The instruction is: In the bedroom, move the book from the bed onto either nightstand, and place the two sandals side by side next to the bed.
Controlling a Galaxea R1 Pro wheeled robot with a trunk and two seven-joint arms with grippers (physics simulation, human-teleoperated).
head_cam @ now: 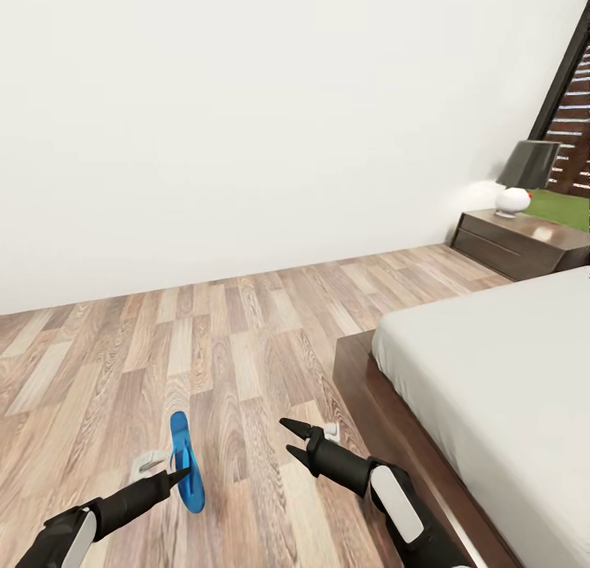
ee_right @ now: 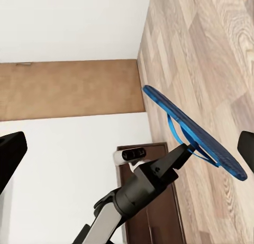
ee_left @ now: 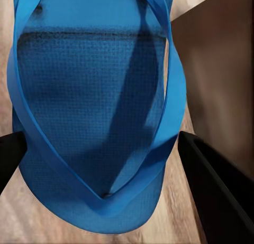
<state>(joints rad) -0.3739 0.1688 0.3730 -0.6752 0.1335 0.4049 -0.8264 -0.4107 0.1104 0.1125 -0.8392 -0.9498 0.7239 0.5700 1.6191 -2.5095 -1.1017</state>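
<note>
One bright blue sandal (head_cam: 181,437) hangs on edge above the wood floor, and my left gripper (head_cam: 179,473) is shut on its strap. In the left wrist view the sandal (ee_left: 90,96) lies between the two dark fingers (ee_left: 211,191). The right wrist view shows the same sandal (ee_right: 211,143) gripped at its strap. My right gripper (head_cam: 286,436) is open with nothing in it, close to the bed frame (head_cam: 369,388). The bed's pale grey mattress (head_cam: 500,363) fills the right side. A nightstand (head_cam: 492,244) stands by the far wall. The book and the other sandal are out of view.
A lamp (head_cam: 524,174) with a dark shade and white base sits on the nightstand. A dark-framed window (head_cam: 569,101) is at the upper right. Bare wood floor (head_cam: 205,347) stretches from the bed to the white wall.
</note>
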